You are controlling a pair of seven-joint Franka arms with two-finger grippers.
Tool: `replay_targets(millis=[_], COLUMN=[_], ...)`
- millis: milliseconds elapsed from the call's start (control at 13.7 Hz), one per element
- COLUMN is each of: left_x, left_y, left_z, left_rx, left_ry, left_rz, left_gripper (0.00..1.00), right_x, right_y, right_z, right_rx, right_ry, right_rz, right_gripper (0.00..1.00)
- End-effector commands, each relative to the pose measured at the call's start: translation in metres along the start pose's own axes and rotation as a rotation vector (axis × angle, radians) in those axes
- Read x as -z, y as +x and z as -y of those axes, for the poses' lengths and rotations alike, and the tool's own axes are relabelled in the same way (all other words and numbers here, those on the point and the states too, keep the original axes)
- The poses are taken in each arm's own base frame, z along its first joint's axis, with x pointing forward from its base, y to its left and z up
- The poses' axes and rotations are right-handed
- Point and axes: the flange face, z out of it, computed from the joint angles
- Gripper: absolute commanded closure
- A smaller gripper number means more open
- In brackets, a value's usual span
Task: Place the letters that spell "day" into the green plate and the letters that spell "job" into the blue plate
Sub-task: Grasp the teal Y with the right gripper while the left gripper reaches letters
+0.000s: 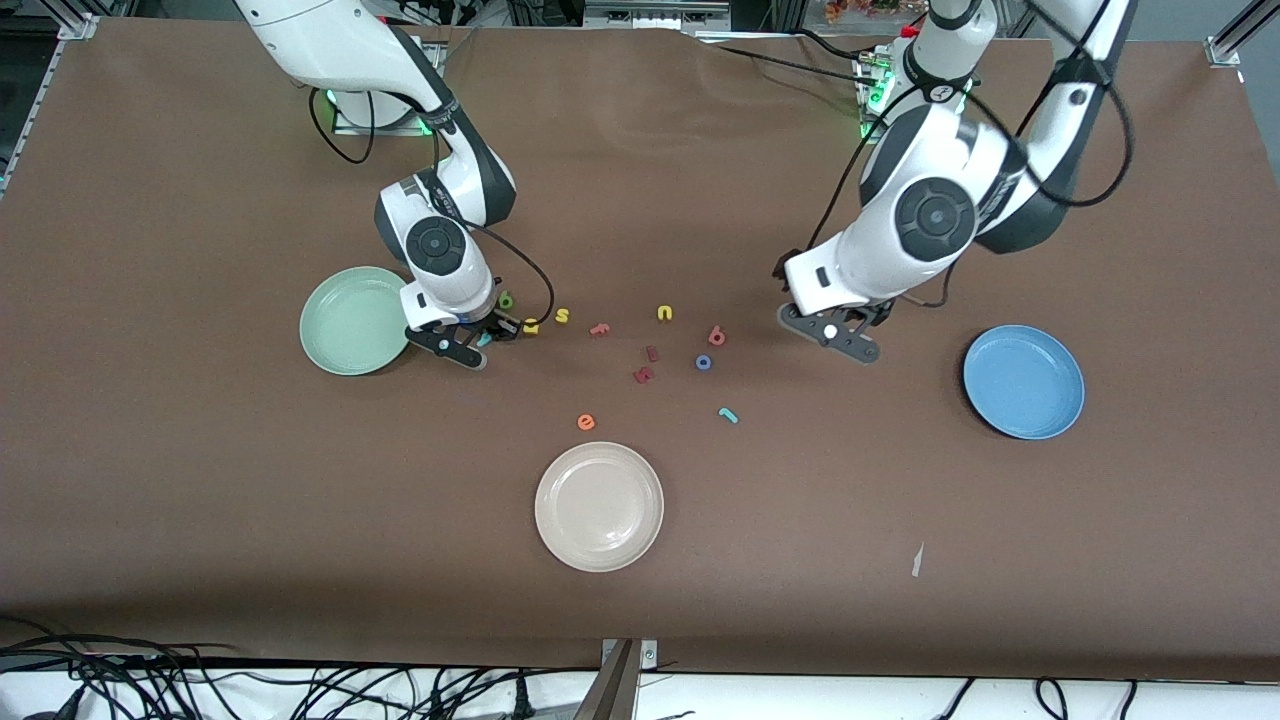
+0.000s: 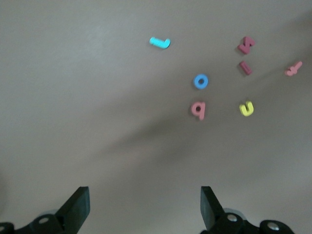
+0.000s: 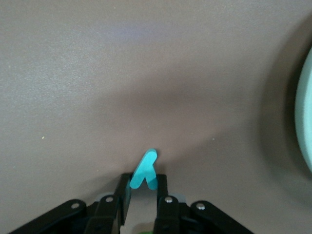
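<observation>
The right gripper (image 3: 144, 187) is closed on the teal y (image 3: 144, 170), low over the surface (image 1: 200, 500) just beside the green plate (image 1: 340, 335). The green d (image 1: 506, 299) and yellow a (image 1: 531, 325) lie close by. The left gripper (image 2: 144, 207) hovers open near the pink b (image 2: 198, 109), blue o (image 2: 200, 81) and teal j (image 2: 159, 43). The blue plate (image 1: 1040, 405) sits at the left arm's end.

Cream plate (image 1: 599, 506) nr cam; orange e (image 1: 586, 422), yellow s (image 1: 563, 316), u (image 1: 665, 313) mid-table.
</observation>
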Motion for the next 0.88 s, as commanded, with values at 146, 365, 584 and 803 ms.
replay_targets(millis=[146, 365, 584, 803], left_x=[-0.060, -0.095, -0.130, -0.158], left_y=[0.036, 0.045, 0.050, 0.052], left_z=[-0.021, -0.043, -0.060, -0.071], left_rx=[0.019, 0.035, 0.068, 0.062], left_ry=[-0.138, -0.143, -0.133, -0.121], left_rz=[-0.069, -0.078, -0.079, -0.084], left_gripper=[0.01, 0.01, 0.01, 0.01], right_x=[0.052, 0.084, 0.079, 0.047], right_y=[0.030, 0.064, 0.084, 0.078], right_z=[-0.014, -0.055, -0.103, -0.130], right_rx=[-0.008, 0.110, 0.248, 0.269], right_ry=[-0.061, -0.127, -0.142, -0.110], right_rz=[-0.007, 0.035, 0.064, 0.027], right_gripper=[0.98, 0.98, 0.95, 0.58])
